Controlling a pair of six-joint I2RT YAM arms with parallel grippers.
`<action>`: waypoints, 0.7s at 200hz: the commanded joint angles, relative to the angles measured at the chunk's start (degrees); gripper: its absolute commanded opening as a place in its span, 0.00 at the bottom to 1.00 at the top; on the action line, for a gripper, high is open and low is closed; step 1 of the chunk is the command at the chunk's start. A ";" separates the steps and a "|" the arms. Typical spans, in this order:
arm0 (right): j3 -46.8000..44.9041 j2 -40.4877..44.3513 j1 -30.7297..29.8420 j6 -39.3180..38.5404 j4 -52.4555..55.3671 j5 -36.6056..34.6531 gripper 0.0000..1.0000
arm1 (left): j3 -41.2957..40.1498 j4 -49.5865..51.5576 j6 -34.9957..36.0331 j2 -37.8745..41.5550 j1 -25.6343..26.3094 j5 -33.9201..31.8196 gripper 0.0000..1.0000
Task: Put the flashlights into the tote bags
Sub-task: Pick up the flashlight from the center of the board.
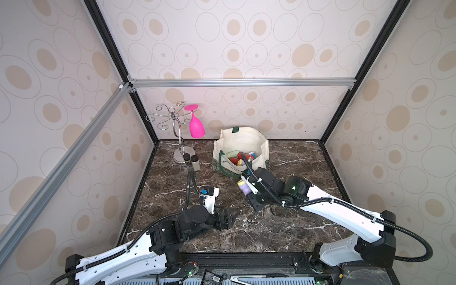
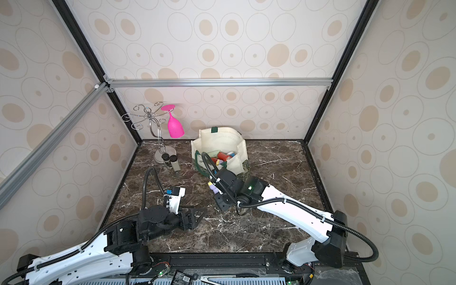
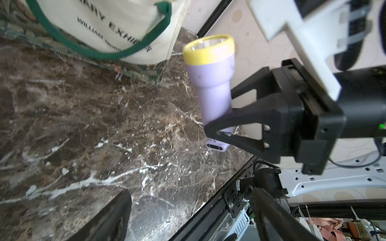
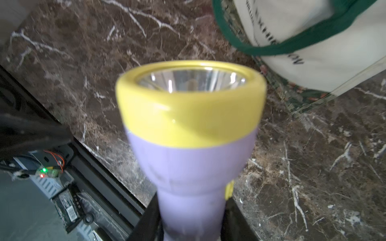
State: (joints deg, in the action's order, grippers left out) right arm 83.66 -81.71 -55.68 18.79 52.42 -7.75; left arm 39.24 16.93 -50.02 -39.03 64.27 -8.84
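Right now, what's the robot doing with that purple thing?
The right claw is shut on a lilac flashlight with a yellow ring, holding it over the marble table just short of the cream tote bag. Several other flashlights already lie inside the bag. The left claw is open and empty, low over the table.

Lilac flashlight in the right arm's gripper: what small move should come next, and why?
Probably carry the lilac flashlight forward and slightly up, over the open tote bag. The right gripper is shut on its handle, it seems lifted off the tabletop, and the bag stands just beyond with other flashlights already inside.
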 commanded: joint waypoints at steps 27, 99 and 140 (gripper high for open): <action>13.72 -7.80 8.44 -2.35 4.17 1.16 0.00 | 7.99 -2.51 11.70 -6.59 -2.40 -2.66 0.91; 36.84 -24.87 16.59 -7.39 7.15 5.68 0.00 | 15.25 -6.07 16.17 -15.96 -13.23 5.00 0.91; 46.09 -33.21 19.73 -8.13 6.92 7.83 0.00 | 18.41 -5.34 17.56 -20.03 -15.92 7.39 0.91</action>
State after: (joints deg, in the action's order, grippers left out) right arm 124.95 -111.63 -37.32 12.14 58.52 -1.85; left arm 54.00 12.34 -35.11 -57.34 49.69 -3.88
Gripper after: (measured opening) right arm 0.377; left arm 0.910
